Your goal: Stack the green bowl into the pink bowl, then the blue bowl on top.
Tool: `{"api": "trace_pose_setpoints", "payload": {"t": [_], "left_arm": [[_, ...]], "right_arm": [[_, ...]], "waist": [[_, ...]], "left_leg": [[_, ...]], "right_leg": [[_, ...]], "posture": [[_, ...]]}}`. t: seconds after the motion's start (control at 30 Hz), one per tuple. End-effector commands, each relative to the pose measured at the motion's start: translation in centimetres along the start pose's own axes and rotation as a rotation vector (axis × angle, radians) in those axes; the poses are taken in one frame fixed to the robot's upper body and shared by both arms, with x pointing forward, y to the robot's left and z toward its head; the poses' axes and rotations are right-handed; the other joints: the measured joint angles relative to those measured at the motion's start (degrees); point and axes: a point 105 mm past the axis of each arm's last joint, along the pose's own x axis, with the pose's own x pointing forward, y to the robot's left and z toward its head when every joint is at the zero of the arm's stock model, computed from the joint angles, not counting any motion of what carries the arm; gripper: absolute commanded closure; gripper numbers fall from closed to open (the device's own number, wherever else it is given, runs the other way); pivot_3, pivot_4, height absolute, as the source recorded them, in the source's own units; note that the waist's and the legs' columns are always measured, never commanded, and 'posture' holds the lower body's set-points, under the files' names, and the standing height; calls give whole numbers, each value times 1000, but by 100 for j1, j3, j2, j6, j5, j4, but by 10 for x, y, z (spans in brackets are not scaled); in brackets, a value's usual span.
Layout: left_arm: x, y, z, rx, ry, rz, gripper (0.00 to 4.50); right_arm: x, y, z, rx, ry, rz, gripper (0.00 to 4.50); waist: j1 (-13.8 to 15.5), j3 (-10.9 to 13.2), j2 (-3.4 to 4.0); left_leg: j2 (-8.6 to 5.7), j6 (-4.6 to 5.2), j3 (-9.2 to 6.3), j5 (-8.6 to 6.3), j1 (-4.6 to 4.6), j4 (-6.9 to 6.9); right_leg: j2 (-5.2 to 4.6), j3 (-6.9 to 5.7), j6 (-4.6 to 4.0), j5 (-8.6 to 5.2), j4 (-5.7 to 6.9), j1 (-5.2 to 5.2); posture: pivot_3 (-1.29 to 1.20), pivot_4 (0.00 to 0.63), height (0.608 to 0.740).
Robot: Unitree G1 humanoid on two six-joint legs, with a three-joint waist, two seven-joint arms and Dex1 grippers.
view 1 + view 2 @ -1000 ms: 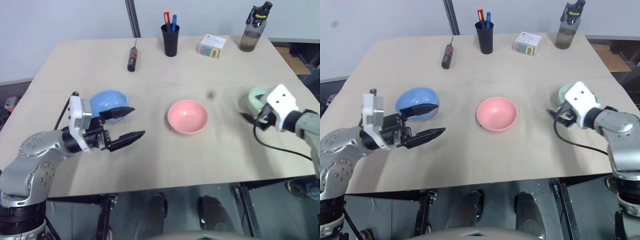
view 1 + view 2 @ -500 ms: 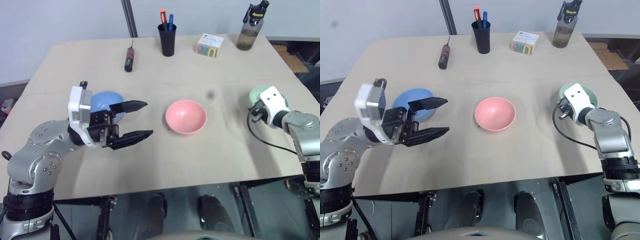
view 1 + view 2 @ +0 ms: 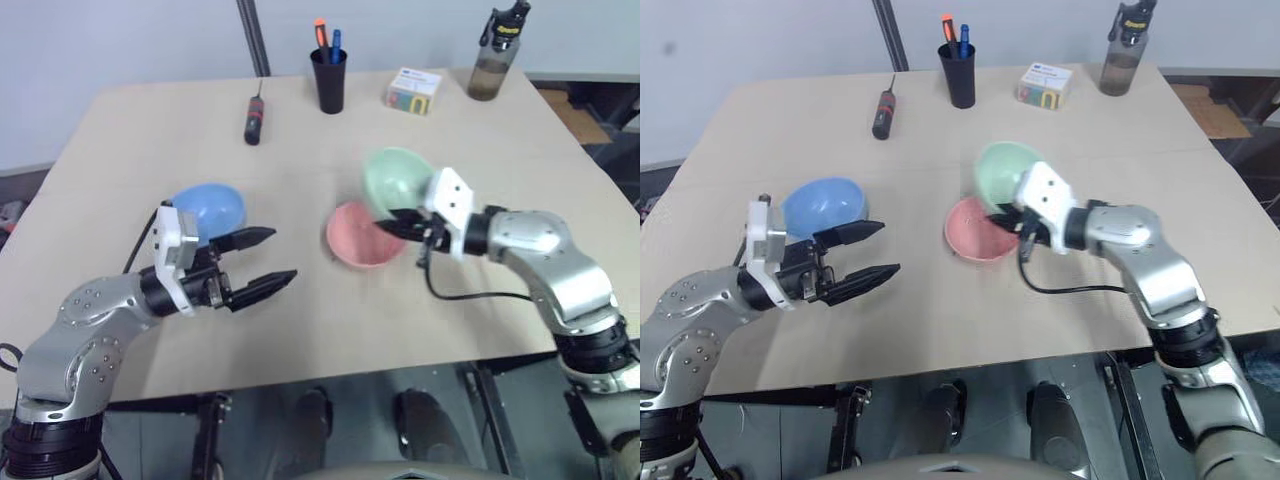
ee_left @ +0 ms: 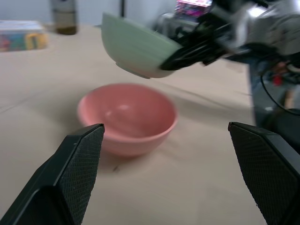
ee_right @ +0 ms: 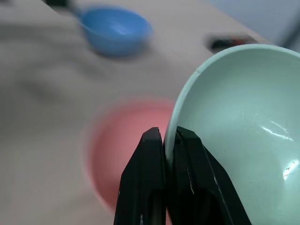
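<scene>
My right gripper (image 3: 392, 226) is shut on the rim of the green bowl (image 3: 395, 180). It holds the bowl tilted in the air, just above the far side of the pink bowl (image 3: 352, 246). The right wrist view shows its fingers (image 5: 149, 187) pinching the green rim (image 5: 180, 112), with the pink bowl (image 5: 124, 150) below. The pink bowl stands upright at the table's middle. The blue bowl (image 3: 212, 206) sits to the left, just behind my left gripper (image 3: 281, 255). That gripper is open, holds nothing, and points toward the pink bowl (image 4: 126, 115).
Along the table's far edge stand a screwdriver (image 3: 252, 116), a black cup of pens (image 3: 328, 78), a small box (image 3: 413, 90) and a dark bottle (image 3: 492, 55). Bare tabletop (image 3: 330, 330) lies in front of the bowls.
My right gripper shut on the green bowl at the table's right side, lifted it and carried it left to above the pink bowl. The left gripper stays open near the blue bowl.
</scene>
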Motion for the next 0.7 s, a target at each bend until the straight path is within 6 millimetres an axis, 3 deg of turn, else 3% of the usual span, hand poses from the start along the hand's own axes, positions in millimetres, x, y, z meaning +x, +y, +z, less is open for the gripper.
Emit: {"api": "trace_pose_setpoints", "payload": {"t": [0.03, 0.1, 0.17, 0.2, 0.23, 0.33, 0.53, 0.7], "left_arm": [[-6, 9, 11, 66, -5, 84, 0], [-8, 15, 13, 84, -2, 144, 0], [-12, 26, 15, 168, 41, 272, 0], [-15, 33, 15, 226, 66, 351, 0], [-17, 39, 15, 268, 105, 424, 0], [-17, 45, 15, 303, 175, 539, 0], [-8, 59, 19, 431, 348, 693, 0], [-4, 72, 10, 430, 506, 745, 0]], "right_arm": [[18, 6, 7, -37, -26, 26, 3108], [24, 5, -5, -46, 10, 24, 2144], [22, 4, -9, -50, 21, 28, 1583], [20, 3, -7, -57, 18, 24, 1430], [15, -1, -4, -63, 3, -4, 836], [-4, 1, 14, -62, -94, -15, 20], [-47, 8, 34, -14, -255, -24, 20], [-62, 7, 41, 16, -291, -47, 20]], "waist": [[29, 0, 0], [59, -2, -3], [56, -1, -3], [50, -1, -2], [47, -1, -2], [44, -1, -2], [61, -1, -8], [-5, 0, -7]], "left_leg": [[-1, 0, -1, 0, -1, 0], [-3, -1, -2, 0, -2, 0], [-6, -2, -2, 0, -4, 0], [-6, -2, -2, 0, -4, -1], [-6, -2, -2, 0, -4, -2], [-4, -2, -3, 0, -4, -10], [-6, -1, -3, -1, -4, -12], [-2, -1, 0, 0, 3, -10]], "right_leg": [[0, -1, -5, 2, 0, 0], [-2, -2, -11, 6, -3, 1], [-4, -1, -7, 9, -6, 1], [-4, -1, -2, 11, -6, 0], [-4, -1, 9, 18, -6, -2], [-2, -1, 10, 18, -3, -6], [-2, -2, 14, 18, -4, -3], [3, -1, 32, 7, 2, -2]], "posture": [[0, 150, 740], [0, 150, 740], [0, 150, 740], [0, 150, 740], [0, 150, 740], [0, 150, 740], [0, 150, 740], [0, 150, 740]]}}
